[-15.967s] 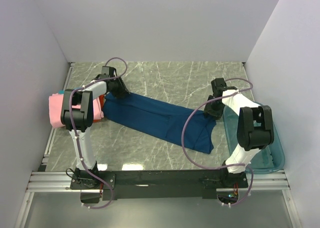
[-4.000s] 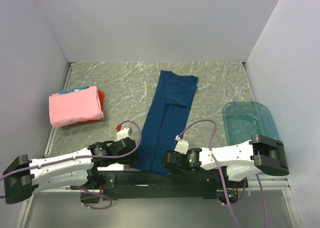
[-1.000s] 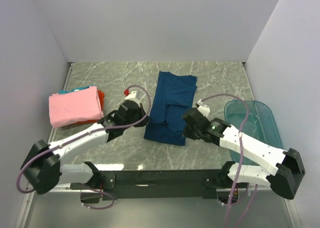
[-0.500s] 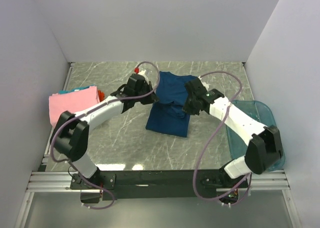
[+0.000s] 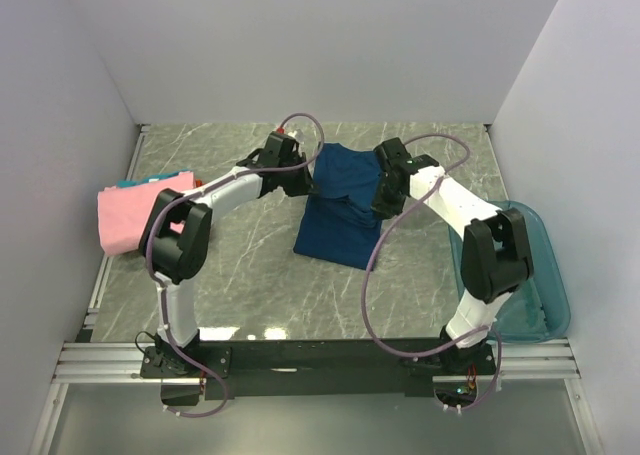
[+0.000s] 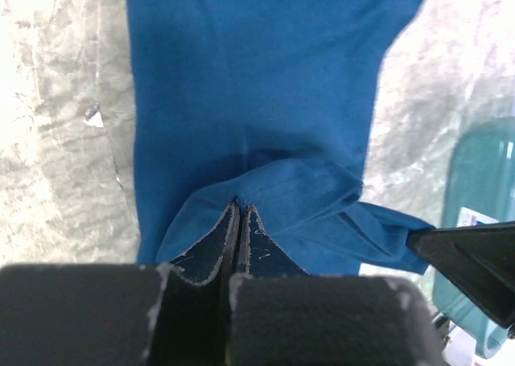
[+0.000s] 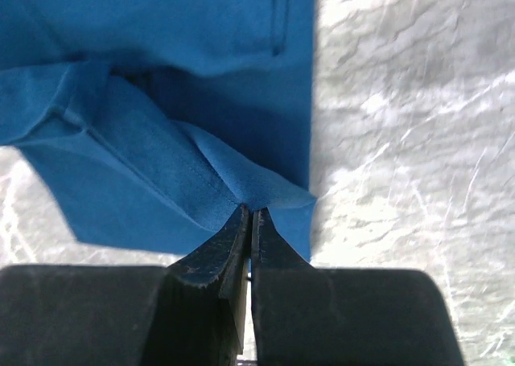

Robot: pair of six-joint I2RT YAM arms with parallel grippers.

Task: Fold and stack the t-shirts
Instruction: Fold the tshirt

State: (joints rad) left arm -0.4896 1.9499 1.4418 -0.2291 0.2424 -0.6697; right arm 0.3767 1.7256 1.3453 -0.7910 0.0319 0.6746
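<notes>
The dark navy-blue t-shirt [image 5: 338, 215] lies folded lengthwise in the middle of the table, with its near end lifted and doubled back over the far part. My left gripper [image 5: 305, 181] is shut on the left corner of that lifted edge. In the left wrist view its tips [image 6: 239, 210] pinch a fold of blue cloth [image 6: 257, 84]. My right gripper [image 5: 386, 197] is shut on the right corner, and its tips [image 7: 250, 213] pinch a hem of the same shirt [image 7: 161, 52]. A folded pink t-shirt [image 5: 128, 217] tops a stack at the left.
A translucent teal plastic tub [image 5: 545, 297] stands at the right edge, behind my right arm, and shows in the left wrist view [image 6: 483, 181]. White walls close in the marble table [image 5: 250, 275] on three sides. A metal rail runs along the near edge.
Both grippers have carried the navy shirt's near edge away from the bases toward the back, doubling it over itself. The arms now reach far forward, and the shirt's footprint is shorter.
</notes>
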